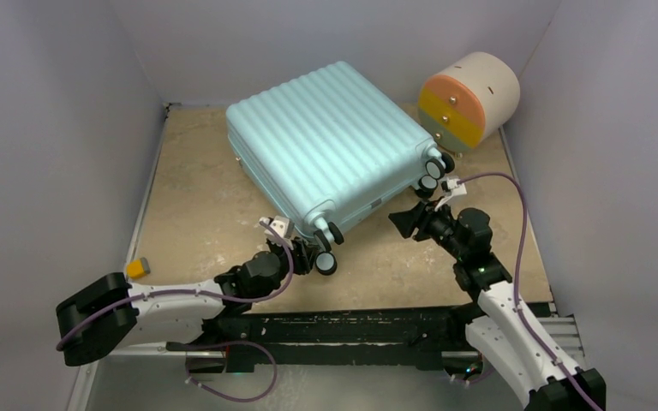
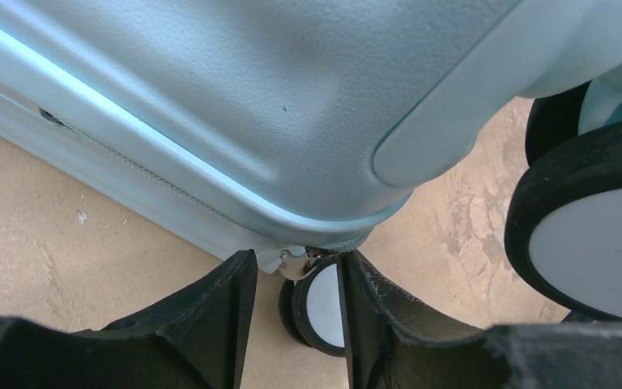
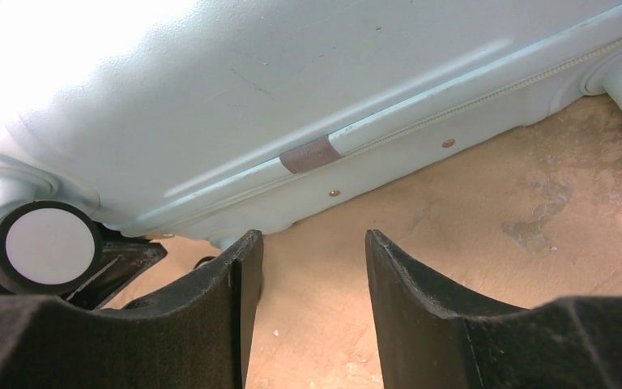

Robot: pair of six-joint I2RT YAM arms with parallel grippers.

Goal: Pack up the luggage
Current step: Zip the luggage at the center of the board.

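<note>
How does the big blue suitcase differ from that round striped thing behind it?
The suitcase is boxy, ribbed and pale teal all over; the round drawer unit is a cream drum with orange, yellow and green fronts. The suitcase is much larger than the drawer unit. The suitcase has wheels; the drawer unit shows none. Both rest on the tan table.

We find the luggage (image 1: 334, 145) flat on the desk (image 1: 197, 205), the drawer unit (image 1: 471, 98) behind it to the right, the left pincer (image 2: 300, 271) astride its near wheel (image 2: 321, 306), and the right pincer (image 3: 313, 243) just before its wheeled end.
</note>
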